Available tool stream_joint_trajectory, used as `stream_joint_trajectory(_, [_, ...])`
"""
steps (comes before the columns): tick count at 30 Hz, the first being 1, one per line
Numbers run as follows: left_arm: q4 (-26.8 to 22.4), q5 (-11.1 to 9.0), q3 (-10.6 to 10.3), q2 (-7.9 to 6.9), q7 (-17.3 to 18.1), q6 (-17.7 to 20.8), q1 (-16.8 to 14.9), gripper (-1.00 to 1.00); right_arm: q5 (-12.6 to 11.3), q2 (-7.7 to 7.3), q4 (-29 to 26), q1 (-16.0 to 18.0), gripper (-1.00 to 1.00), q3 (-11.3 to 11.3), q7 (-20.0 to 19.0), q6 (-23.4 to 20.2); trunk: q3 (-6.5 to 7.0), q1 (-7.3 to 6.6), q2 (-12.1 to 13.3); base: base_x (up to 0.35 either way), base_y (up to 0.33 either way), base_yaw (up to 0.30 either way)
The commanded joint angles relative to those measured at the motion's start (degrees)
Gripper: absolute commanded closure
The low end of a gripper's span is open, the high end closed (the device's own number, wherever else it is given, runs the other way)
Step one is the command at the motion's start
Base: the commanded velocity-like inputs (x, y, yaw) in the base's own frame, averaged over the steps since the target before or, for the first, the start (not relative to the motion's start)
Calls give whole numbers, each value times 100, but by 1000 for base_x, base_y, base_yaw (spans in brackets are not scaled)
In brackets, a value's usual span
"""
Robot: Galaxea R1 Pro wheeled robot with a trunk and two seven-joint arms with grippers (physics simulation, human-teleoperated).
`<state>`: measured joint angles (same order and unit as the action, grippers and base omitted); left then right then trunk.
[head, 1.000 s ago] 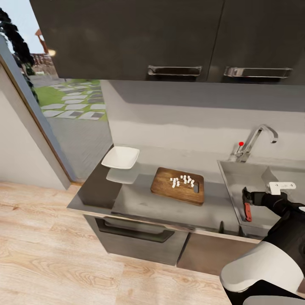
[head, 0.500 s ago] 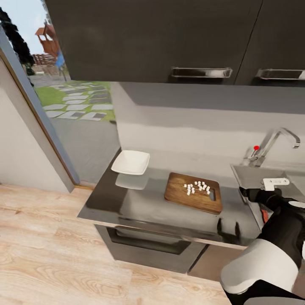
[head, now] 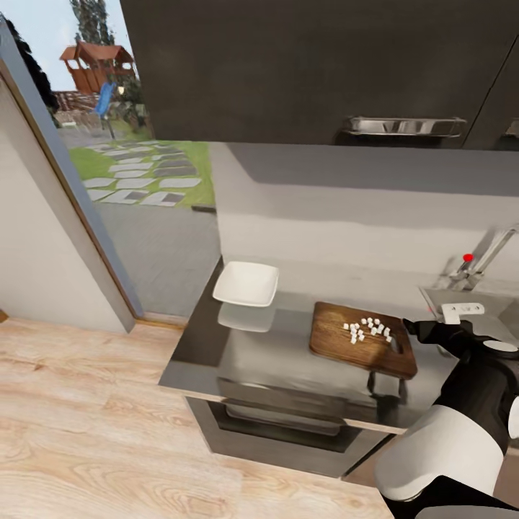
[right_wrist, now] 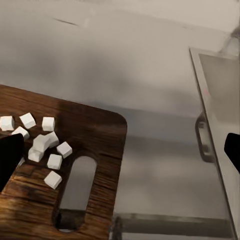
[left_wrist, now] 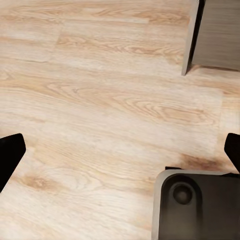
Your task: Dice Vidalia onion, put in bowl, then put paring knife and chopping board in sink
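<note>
The brown chopping board [head: 353,346] lies on the grey countertop [head: 274,353] with the diced onion [head: 369,330] as small white cubes on it. My right gripper [head: 414,329] hovers at the board's right end, by the handle slot. In the right wrist view it [right_wrist: 120,155] is open over the board's [right_wrist: 95,130] slotted corner, with the cubes [right_wrist: 42,145] to one side. The white square bowl [head: 246,283] sits at the counter's far left. The sink's [head: 441,294] corner and red-knobbed tap [head: 468,259] show at the right edge. The paring knife and the whole onion are out of view. My left gripper [left_wrist: 120,150] hangs open over the floor.
Dark wall cabinets [head: 324,65] hang above the counter. An oven front [head: 281,425] sits below it. A glass door [head: 108,180] to the garden stands left of the counter. Light wooden floor [head: 94,432] spreads in front, and my base [left_wrist: 200,205] shows beside the left gripper.
The camera has swung left, so everything shifted right in the picture. My right gripper moved from over the sink basin to the board's right end. A red-handled item under it earlier is gone from view.
</note>
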<state>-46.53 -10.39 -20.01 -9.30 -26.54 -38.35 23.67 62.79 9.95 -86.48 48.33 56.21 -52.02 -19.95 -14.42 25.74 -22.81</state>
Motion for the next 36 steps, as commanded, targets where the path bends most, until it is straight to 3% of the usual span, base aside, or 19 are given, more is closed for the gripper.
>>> stream_joint_trajectory(1, [-7, -42, -38, -10, -36, -15, -3, -100, 25, 5, -10, 10, -100, 13, -36, -17, -10, 5, -11, 45, 107, 0])
stream_joint_trajectory(12, [0, -40, -38, -10, -36, -17, -3, -100, 56, 5, -9, 10, -100, 51, -28, -18, -24, 5, -11, 10, 23, 0])
stream_joint_trajectory(31, [4, -41, -38, -10, -36, -15, -3, -100, 49, 5, -9, 10, -100, 82, -17, -9, -181, 5, -11, 0, 0, 0])
stream_joint_trajectory(36, [49, -36, -38, -10, -36, -20, -3, -100, 49, 5, -9, 10, -100, 83, 204, -2, -223, 5, -11, 0, 0, 0])
